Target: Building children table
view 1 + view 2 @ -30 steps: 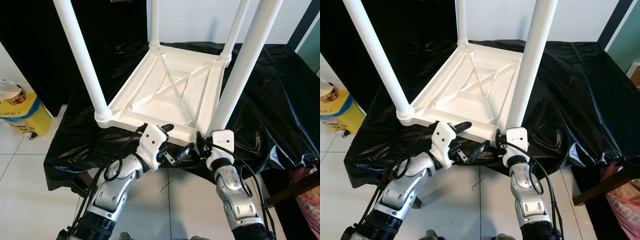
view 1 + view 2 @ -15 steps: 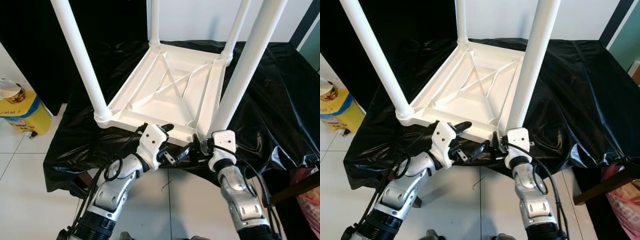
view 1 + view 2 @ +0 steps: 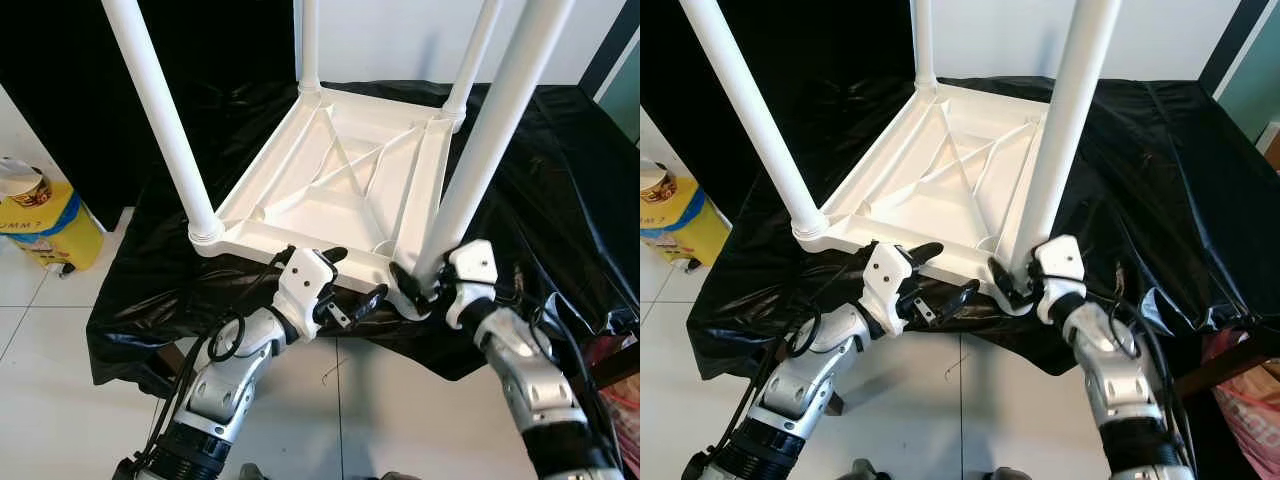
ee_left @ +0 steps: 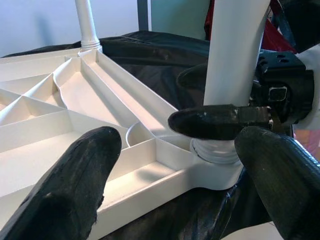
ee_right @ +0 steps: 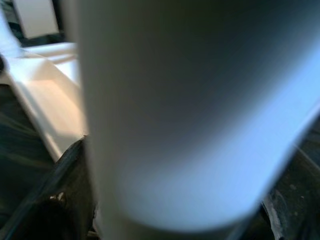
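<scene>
Table top lies upside down on the black sheet over a work surface, ribbed underside up, so the corner sockets face up for the legs. 4 white legs stand in it, 1 per corner.

Right gripper is at the base of the near-right leg, right where it enters the socket. 1 black finger lies across the front of the leg just above the collar; the other goes round the far side. Reads as clamped on that leg. In the right wrist view the leg is pressed right up against the camera, blurred. My guess: it is seating or twisting the leg home, gripped low so force goes into the joint, not into bending the tube.

Left gripper sits at the near edge of the table top, just left of that corner. Fingers are spread: 1 lies over the rim, the other hangs outside below the corner, gripping nothing. Probably there to brace the top against the right arm's push. Judgement only.

Near-left leg and the 2 far legs look seated. A yellow bin stands on the floor, well to the left.
</scene>
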